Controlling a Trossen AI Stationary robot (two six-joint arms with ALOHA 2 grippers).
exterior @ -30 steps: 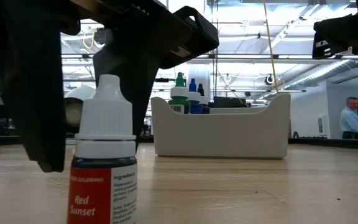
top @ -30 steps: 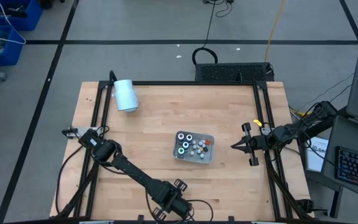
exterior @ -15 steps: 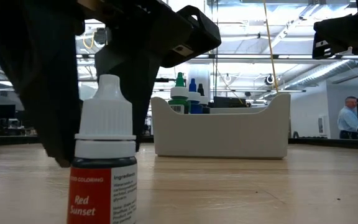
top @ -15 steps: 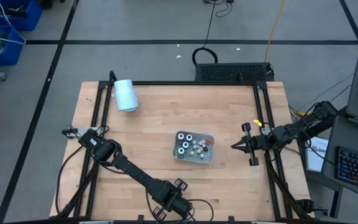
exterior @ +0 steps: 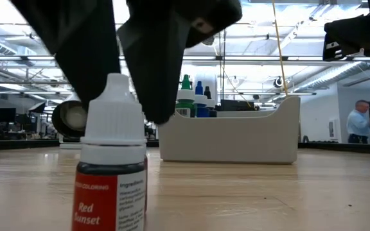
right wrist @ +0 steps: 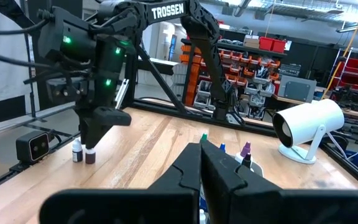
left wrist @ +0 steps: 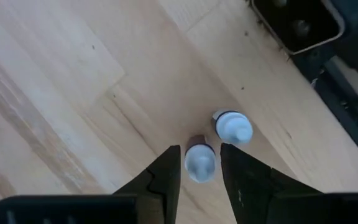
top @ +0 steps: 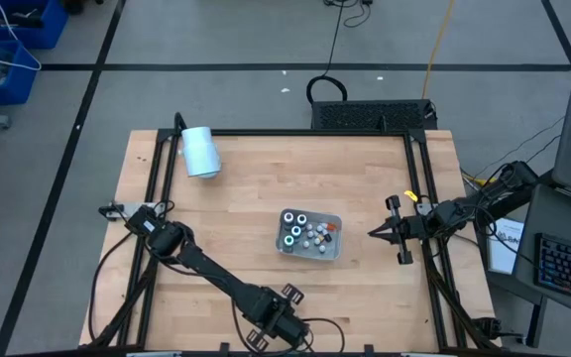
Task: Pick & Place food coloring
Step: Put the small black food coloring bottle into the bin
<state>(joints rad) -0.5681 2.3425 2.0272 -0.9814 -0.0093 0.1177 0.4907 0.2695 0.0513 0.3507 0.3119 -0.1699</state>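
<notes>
While your left gripper (left wrist: 200,148) stands at the table's (top: 246,198) near edge, its two fingers (left wrist: 166,180) are part open around the white cap of the red bottle (exterior: 111,168). The bottle sits right between the fingers, with its bottom seemingly on the wood. A second bottle (left wrist: 232,126) stands just beside one finger, on its outer side.

Your right gripper (top: 373,235) is clenched tight on nothing and waits far from the left one. The grey tray (top: 336,252) with the other bottles (top: 303,230) lies between the two grippers, close to the right one's tips.

Here is what could go wrong. The cap is smooth and narrow, and the fingers do not hold it yet. If you grip it and lift fast, the bottle could slip out, fall and roll off the near edge. The finger next to the second bottle could also bump it and knock it over when you move away. So go straight up and go slow.

A second ago the fingers were wider apart and hung lower, down along the bottle's sides. Now they have come in and sit by the cap. The red bottle has also moved a tiny bit sideways. The right gripper and the tray have not moved.
</notes>
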